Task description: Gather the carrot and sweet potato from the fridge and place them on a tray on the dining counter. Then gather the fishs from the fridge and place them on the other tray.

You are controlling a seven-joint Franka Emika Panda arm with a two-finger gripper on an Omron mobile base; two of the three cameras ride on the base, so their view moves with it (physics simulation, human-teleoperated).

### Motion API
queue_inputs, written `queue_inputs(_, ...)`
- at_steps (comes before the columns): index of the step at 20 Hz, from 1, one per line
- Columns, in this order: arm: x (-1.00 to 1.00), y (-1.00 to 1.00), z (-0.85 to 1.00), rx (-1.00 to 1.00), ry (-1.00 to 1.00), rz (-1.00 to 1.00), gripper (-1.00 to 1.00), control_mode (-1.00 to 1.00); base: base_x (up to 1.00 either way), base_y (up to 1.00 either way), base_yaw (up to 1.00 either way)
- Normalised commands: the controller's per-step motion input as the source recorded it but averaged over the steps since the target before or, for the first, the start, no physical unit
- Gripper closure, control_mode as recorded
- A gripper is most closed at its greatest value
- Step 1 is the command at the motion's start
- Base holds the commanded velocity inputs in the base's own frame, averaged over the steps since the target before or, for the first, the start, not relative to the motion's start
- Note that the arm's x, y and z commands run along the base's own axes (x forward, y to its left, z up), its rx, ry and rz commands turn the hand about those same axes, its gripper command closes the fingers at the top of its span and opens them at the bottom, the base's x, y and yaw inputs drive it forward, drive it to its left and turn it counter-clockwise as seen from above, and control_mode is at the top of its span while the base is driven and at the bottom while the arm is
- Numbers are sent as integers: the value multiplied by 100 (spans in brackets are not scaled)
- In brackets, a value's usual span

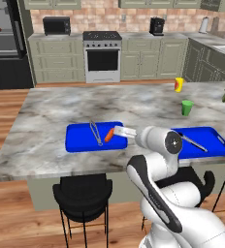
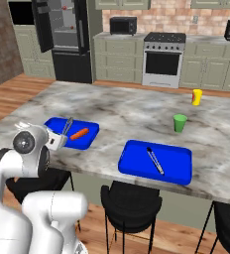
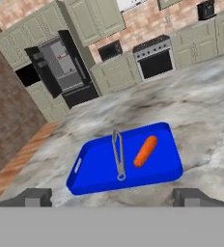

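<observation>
One item down: I see the carrot (image 3: 145,150) on the tray (image 3: 157,171) just ahead of my wide-open, empty end effector (image 3: 113,197) (sweet potato and fish remain).

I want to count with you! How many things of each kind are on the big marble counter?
Blue trays: 2
Tongs: 2
Carrot: 1
Green cup: 1
Yellow bottle: 1
Potted plant: 1
Total: 8
</observation>
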Motion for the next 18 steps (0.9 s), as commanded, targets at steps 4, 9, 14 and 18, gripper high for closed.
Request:
queue_inputs(4, -10, 2, 0, 0, 2, -5, -100, -100, 0, 0, 0)
queue_inputs(9, -7, 2, -1, 0, -1, 0, -100, 100, -37, 41, 0)
queue_inputs(14, 0, 0, 0, 0, 0, 0, -100, 100, -9, 93, 0)
queue_inputs(18, 0, 0, 0, 0, 0, 0, -100, 100, 0, 100, 0)
